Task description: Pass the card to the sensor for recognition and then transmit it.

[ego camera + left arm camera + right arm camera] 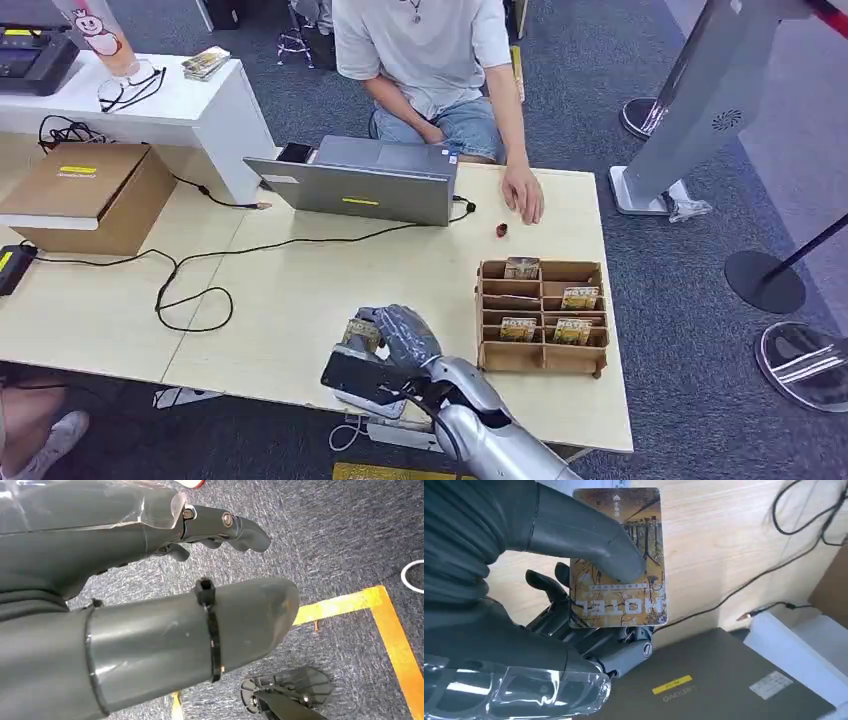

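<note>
My right hand (pixel 397 335) holds a brown-and-gold hotel card (pixel 362 333) just above a white flat sensor (pixel 362 379) at the table's front edge. Up close, the card (pixel 624 605) is pinched between the thumb and the darker fingers of the right hand (pixel 499 605), its printed face showing. My left hand (pixel 165 640) hangs over the grey carpet with its fingers stretched out and nothing in it.
A wooden card box (pixel 543 315) with several cards stands right of the hand. Beyond are a grey laptop (pixel 365 180), a black cable (pixel 200 290), a cardboard box (pixel 85 195) and a small red object (pixel 501 230). A seated person rests a hand (pixel 525 195) on the table's far edge.
</note>
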Robot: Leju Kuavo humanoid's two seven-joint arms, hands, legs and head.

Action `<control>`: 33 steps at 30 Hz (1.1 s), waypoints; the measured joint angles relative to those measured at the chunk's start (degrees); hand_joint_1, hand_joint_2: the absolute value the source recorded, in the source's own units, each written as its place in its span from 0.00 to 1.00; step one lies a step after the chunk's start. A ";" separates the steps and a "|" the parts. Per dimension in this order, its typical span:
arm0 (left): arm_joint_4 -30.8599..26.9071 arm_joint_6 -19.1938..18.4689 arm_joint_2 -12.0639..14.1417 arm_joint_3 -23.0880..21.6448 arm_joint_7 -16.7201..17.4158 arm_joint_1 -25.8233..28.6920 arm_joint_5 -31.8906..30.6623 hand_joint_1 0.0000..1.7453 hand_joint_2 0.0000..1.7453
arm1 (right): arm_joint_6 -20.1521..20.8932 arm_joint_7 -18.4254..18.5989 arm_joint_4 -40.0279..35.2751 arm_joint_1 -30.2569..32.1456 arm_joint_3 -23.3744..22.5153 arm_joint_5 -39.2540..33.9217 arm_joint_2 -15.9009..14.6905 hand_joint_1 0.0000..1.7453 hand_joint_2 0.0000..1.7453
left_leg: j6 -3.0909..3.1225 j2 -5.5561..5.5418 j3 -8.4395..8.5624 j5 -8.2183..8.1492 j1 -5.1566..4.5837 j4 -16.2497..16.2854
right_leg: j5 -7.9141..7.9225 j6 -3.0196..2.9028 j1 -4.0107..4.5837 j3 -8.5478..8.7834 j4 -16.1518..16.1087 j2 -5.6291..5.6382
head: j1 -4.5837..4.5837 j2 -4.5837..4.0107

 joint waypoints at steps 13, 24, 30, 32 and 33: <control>0.00 0.96 -1.44 0.00 0.17 -1.02 0.17 0.00 0.00 | -0.37 -0.59 -6.69 1.57 -1.33 -1.09 -1.42 1.00 1.00 | 0.00 0.00 0.00 0.00 0.00 0.00 | 0.00 0.00 0.00 0.00 0.00 0.00 | 0.00 0.00; -0.02 0.94 -1.77 0.00 0.17 -1.14 0.13 0.00 0.00 | -2.51 -2.03 -10.01 2.62 -3.36 -1.86 -2.49 1.00 1.00 | 0.00 0.00 0.00 0.00 0.00 0.00 | 0.00 0.00 0.00 0.00 0.00 0.00 | 0.02 0.00; 0.00 0.37 -0.94 0.00 -0.37 -0.50 -0.11 0.00 0.00 | -4.08 -2.88 -12.15 2.75 -5.55 -1.79 -3.30 1.00 1.00 | 0.00 -0.01 -0.01 0.00 0.00 0.00 | 0.00 0.00 0.00 0.00 0.00 -0.01 | 0.00 0.00; 0.00 0.13 -0.57 0.00 -0.48 -0.42 -0.11 0.00 0.00 | -4.41 -3.15 -12.67 2.74 -6.14 -1.75 -3.50 1.00 1.00 | 0.00 -0.01 -0.01 0.00 0.00 0.00 | 0.00 0.00 0.00 0.00 0.00 -0.01 | 0.00 0.00; 0.00 -0.09 -0.42 0.00 -0.46 -0.43 -0.11 0.00 0.00 | -4.72 -3.32 -12.89 2.74 -6.43 -1.53 -3.54 1.00 1.00 | 0.00 -0.01 -0.01 0.00 0.00 0.00 | 0.00 0.00 0.00 0.00 0.00 -0.01 | 0.00 0.00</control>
